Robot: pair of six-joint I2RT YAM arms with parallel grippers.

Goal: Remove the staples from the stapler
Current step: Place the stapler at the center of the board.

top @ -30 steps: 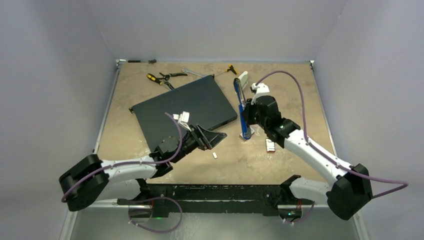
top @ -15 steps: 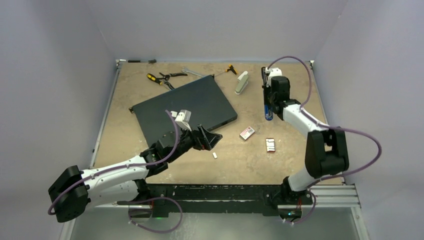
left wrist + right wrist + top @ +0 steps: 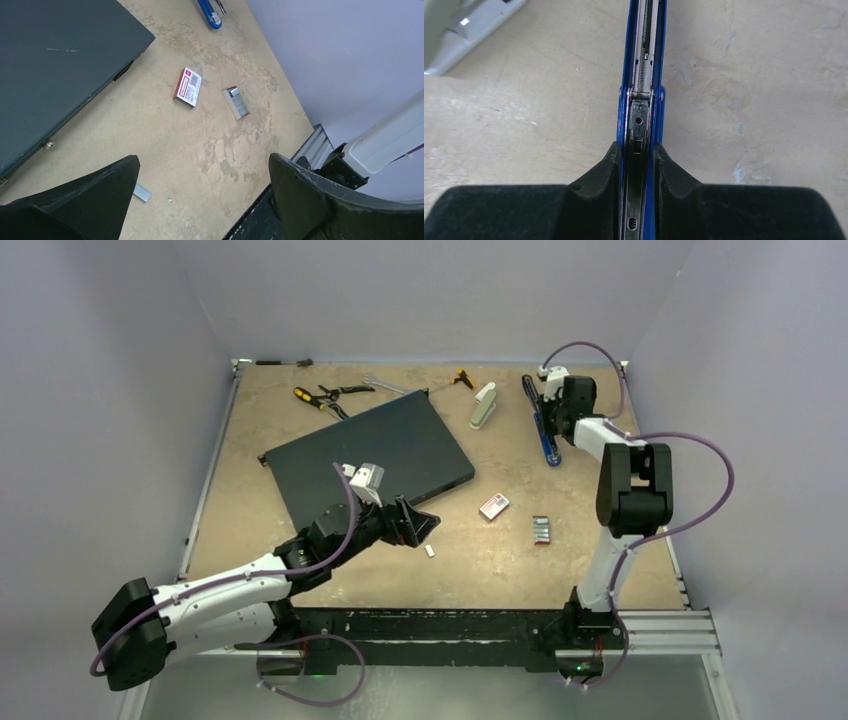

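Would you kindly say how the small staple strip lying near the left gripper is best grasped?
I'd pinch the staple strip across its long edges at mid-length, descending from straight above with the open left gripper: it lies flat on the table.

Both arms are white shells with chunky black joint housings. The left arm and right arm each carry a purple cable, and more of it loops just beside the black base rail. Left gripper and right gripper have matte black wedge fingers, the left ones kinda scuffed.
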